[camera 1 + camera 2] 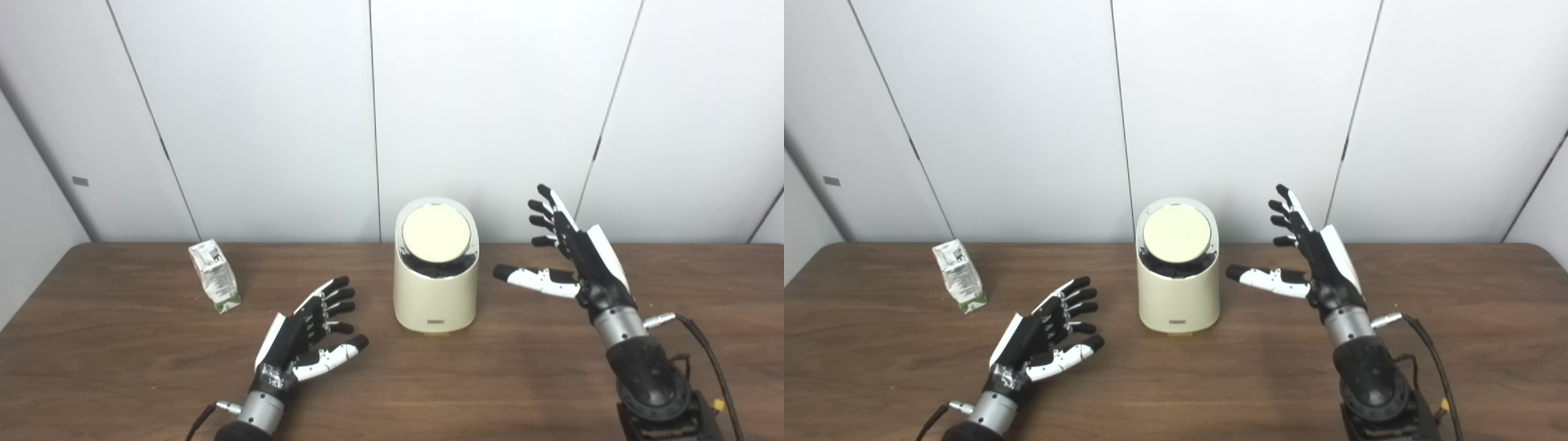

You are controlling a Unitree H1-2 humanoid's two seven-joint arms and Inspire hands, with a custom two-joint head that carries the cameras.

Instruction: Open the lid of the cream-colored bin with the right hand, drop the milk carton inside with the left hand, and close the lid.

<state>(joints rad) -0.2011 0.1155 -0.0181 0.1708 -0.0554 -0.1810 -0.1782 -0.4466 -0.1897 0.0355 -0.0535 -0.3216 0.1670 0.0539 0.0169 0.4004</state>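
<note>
The wooden table (122, 367) holds the cream-colored bin (435, 300) at centre, its round lid (436, 233) down; nothing is done yet. The right hand (576, 257) hovers beside it, fingers spread, empty; the left hand (309, 334) likewise; the milk carton (214, 275) stands upright, far left, ungrasped.

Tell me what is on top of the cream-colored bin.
A round, pale lid in a shiny rim closes the cream-colored plastic bin. Nothing rests on it. The inside is covered and cannot be seen.
</note>
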